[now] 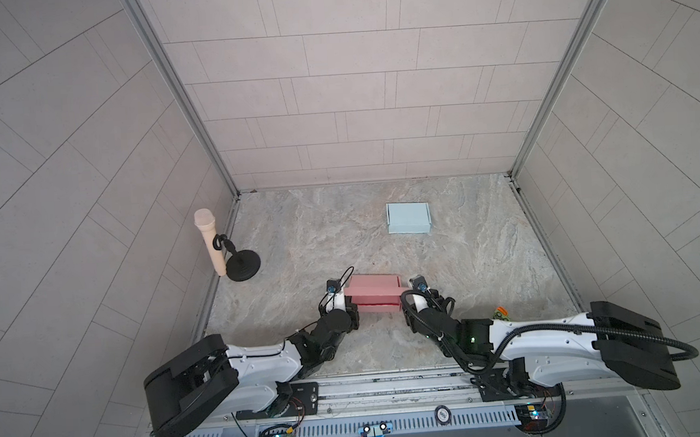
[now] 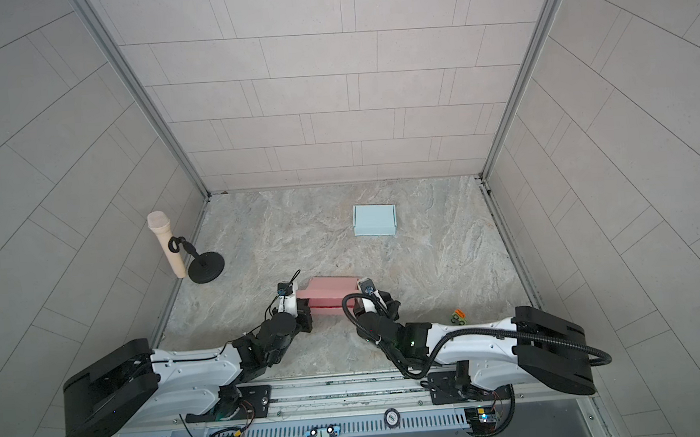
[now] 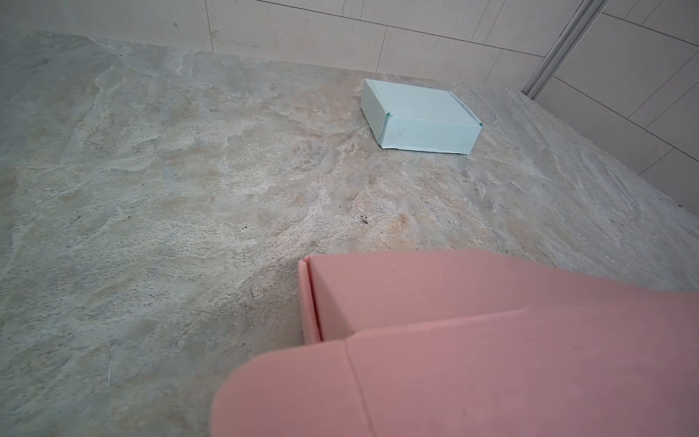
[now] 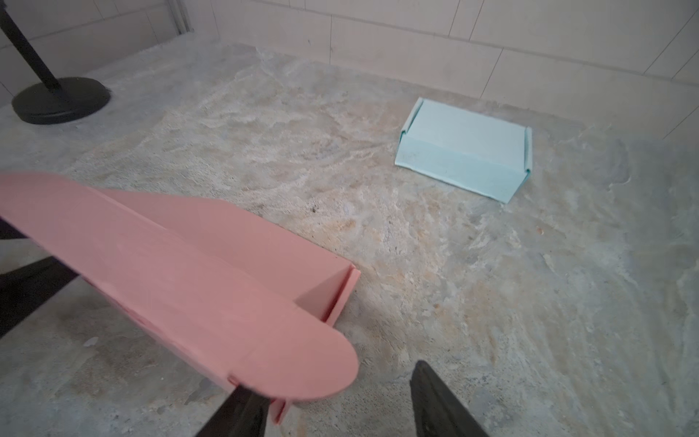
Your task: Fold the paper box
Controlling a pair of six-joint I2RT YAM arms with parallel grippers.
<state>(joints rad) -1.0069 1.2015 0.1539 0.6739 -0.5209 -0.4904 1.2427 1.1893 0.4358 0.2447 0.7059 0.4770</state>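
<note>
The pink paper box (image 1: 376, 293) (image 2: 330, 293) lies near the front middle of the table, its lid half raised over the tray. My left gripper (image 1: 352, 309) (image 2: 306, 311) sits at the box's left end. In the left wrist view its jaws are hidden under the lid's rounded pink flap (image 3: 302, 389), but they stand apart. My right gripper (image 4: 340, 408) (image 1: 404, 307) stands open at the box's right end. One of its fingers (image 4: 242, 412) is just under the lid's right flap (image 4: 299, 359); nothing is held between the fingers.
A folded light-blue box (image 1: 408, 218) (image 2: 374, 220) (image 3: 420, 121) (image 4: 465, 151) rests farther back on the right. A beige microphone (image 1: 210, 244) on a black stand (image 1: 243, 266) stands at the left edge. A small green-and-orange object (image 1: 500, 313) lies beside the right arm.
</note>
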